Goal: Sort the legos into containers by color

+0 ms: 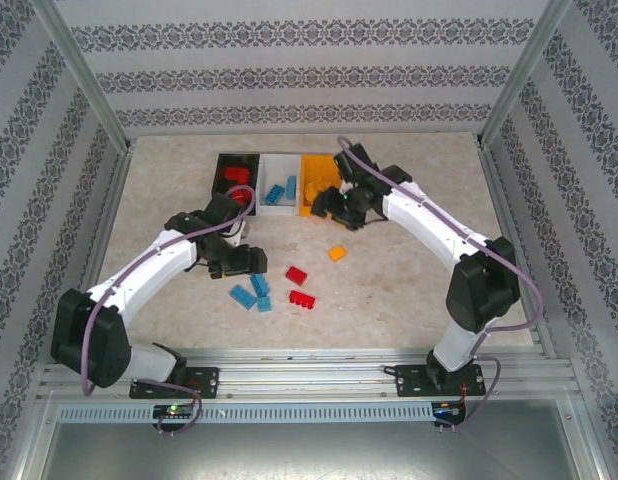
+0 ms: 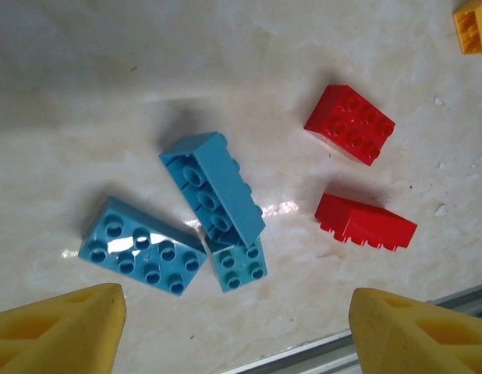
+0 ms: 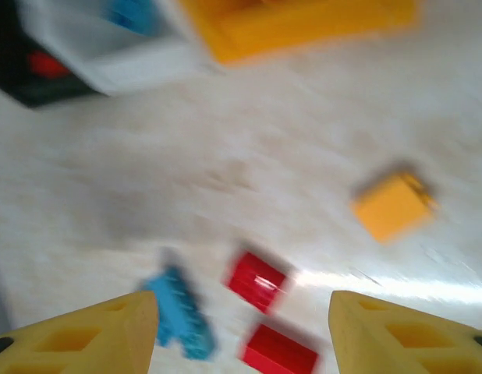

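In front of the white bin (image 1: 281, 158), the left gripper (image 2: 237, 331) hangs spread and empty above blue legos (image 2: 214, 187), red legos (image 2: 350, 125) just right. Right of that bin, by the orange bin (image 1: 314, 158), the right gripper (image 3: 241, 327) looks parted, though blurred.

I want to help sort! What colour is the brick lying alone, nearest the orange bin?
Orange-yellow. The lone brick shows best in the top external view.

I read this as a robotics lab test cell; bare aluminium frame posts (image 1: 87, 85) box in wall panels (image 1: 289, 75) printed with a repeating pattern; marble-look tabletop (image 1: 409, 290); the arm bases (image 1: 174, 383) sit bolted to a slotted aluminium rail (image 1: 309, 372) at the near edge.
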Tool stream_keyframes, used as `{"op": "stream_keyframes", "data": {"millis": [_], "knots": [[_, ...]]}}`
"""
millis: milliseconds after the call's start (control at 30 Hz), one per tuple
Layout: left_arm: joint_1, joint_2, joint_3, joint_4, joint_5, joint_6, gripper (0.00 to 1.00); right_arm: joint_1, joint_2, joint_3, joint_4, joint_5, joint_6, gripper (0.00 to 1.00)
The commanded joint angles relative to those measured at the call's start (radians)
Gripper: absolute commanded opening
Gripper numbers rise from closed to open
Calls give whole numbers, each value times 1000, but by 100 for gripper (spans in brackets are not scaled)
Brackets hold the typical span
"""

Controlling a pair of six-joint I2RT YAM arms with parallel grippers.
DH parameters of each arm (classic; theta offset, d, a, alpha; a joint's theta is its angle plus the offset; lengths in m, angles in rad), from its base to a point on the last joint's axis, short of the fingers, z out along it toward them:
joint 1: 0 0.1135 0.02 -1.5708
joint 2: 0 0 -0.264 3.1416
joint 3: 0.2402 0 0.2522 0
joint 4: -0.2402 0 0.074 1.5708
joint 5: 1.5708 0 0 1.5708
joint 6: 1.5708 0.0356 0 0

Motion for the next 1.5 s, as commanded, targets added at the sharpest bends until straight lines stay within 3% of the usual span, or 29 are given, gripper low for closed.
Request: {"op": "stream_keyframes", "data": {"millis": [0, 533, 800, 1333, 1467], "knots": [[-4, 3, 18, 18, -39, -48, 77, 1, -19, -128, -102, 73, 54, 62], [-4, -111, -62, -27, -68, -134, 78, -6, 264, 8, -72, 127, 405, 60], [2, -140, -77, -66, -102, -92, 78, -7, 354, 92, -109, 168, 430, 58], [23, -211, -162, -34, -84, -124, 79, 5, 392, 12, -79, 138, 455, 53], [22, -223, -168, -30, -88, -135, 79, 8, 374, -10, -60, 144, 446, 45]]}}
